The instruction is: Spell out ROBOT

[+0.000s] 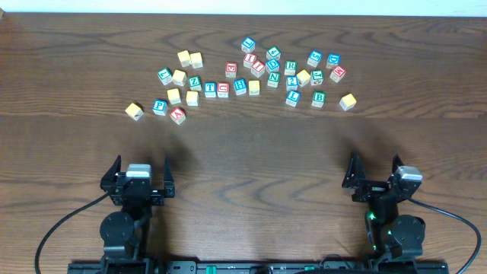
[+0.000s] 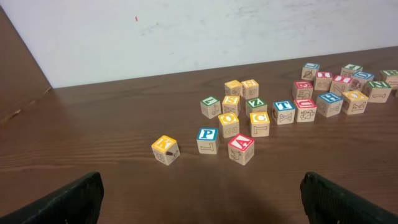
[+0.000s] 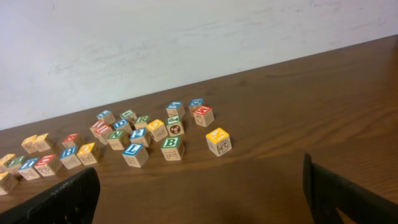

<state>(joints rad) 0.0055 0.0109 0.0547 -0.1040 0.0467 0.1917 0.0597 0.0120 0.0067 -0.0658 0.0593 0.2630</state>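
Table (image 1: pixel 243 152): dark wood. L gripper (image 1: pixel 141 169), lower left: jaws wide apart, empty. R gripper (image 1: pixel 374 169), lower right: ditto. Blocks (image 1: pixel 240 85): lettered, scattered upper centre, well apart from grippers; B block (image 1: pixel 319 98) toward scatter's right.

The left gripper (image 2: pixel 200 190) shows its dark fingers (image 2: pixel 68 202) spread wide at the lower corners, over a brown wooden table (image 2: pixel 93 137). Nearest lie a yellow-topped block (image 2: pixel 165 149), a blue P block (image 2: pixel 208 140) and a red A block (image 2: pixel 240 149), in a loose row and not touching. More letter blocks (image 2: pixel 329 102) lie scattered behind them, toward the white wall (image 2: pixel 186 31).
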